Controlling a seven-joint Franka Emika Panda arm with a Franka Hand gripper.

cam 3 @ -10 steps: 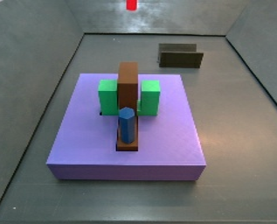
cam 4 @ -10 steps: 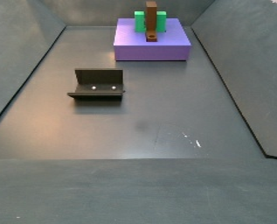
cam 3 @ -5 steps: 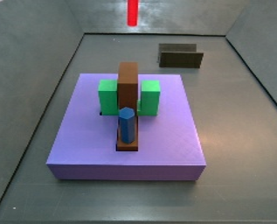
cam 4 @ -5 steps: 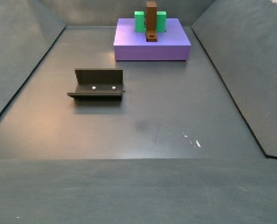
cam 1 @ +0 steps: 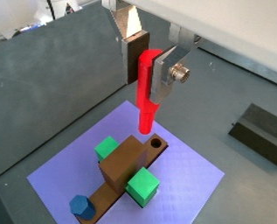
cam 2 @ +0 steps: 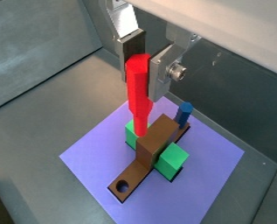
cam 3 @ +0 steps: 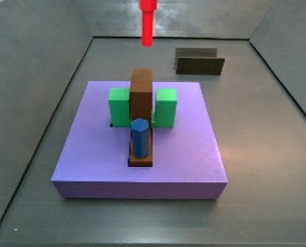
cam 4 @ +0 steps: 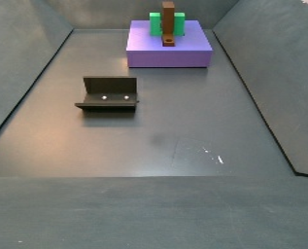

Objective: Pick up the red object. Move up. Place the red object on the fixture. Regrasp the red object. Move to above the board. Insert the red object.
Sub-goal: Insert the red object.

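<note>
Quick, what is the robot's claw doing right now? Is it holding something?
End effector: closed on the red object, held upright above the board.

I see a smooth dark grey floor [cam 4: 156, 136] enclosed by sloped grey side walls [cam 4: 20, 58], with a faint pale glare patch near the floor's front edge.

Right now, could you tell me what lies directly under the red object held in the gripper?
The gripper holds the red object above the board, near the brown bar's open hole. Whether its tip lines up exactly with the hole cannot be told.
</note>
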